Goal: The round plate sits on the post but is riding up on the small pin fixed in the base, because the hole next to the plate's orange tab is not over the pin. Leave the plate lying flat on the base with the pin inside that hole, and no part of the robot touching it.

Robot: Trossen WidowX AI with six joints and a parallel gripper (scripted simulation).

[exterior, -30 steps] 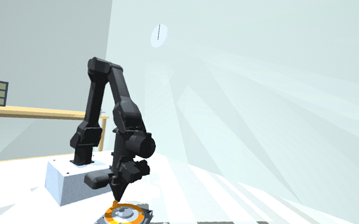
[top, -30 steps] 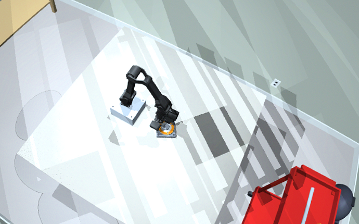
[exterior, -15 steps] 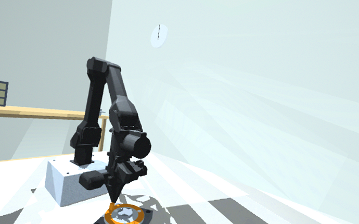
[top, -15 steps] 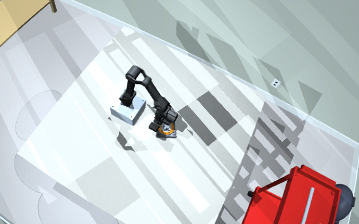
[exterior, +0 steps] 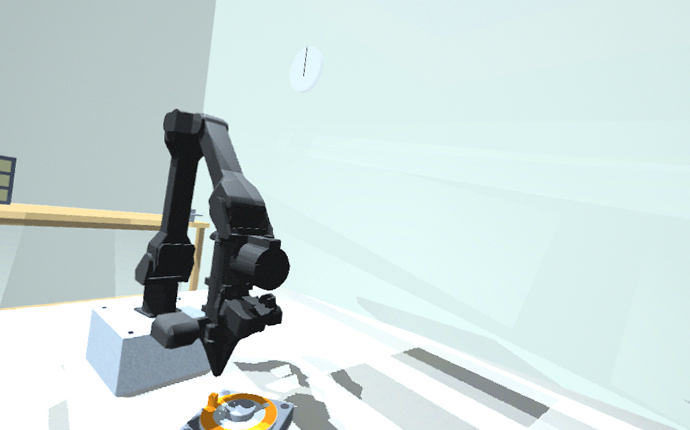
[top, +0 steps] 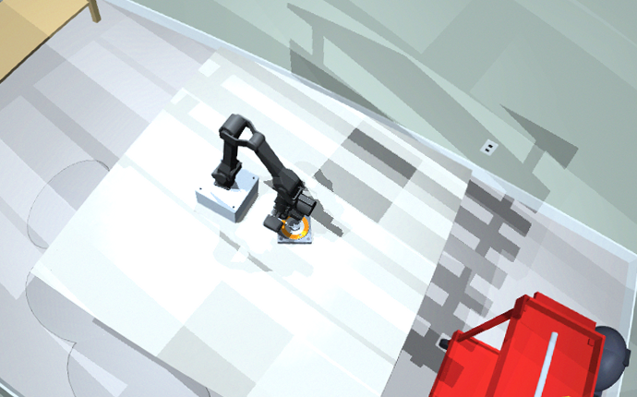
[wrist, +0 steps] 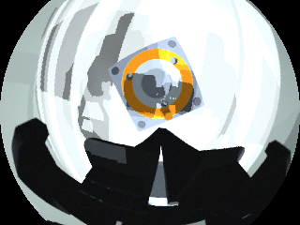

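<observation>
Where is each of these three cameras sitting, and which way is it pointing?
Top: high overhead, angled down at the table; shows the whole arm above the plate.
Exterior: low at table level, facing the wall; shows the arm and the shut gripper above the plate.
Wrist: on the arm, looking down past the gripper at the plate and base.
All three share the orange-ringed plate.

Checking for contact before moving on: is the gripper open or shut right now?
Shut, holding nothing. The gripper tapers to one closed point, hanging above the plate with a gap between.
</observation>
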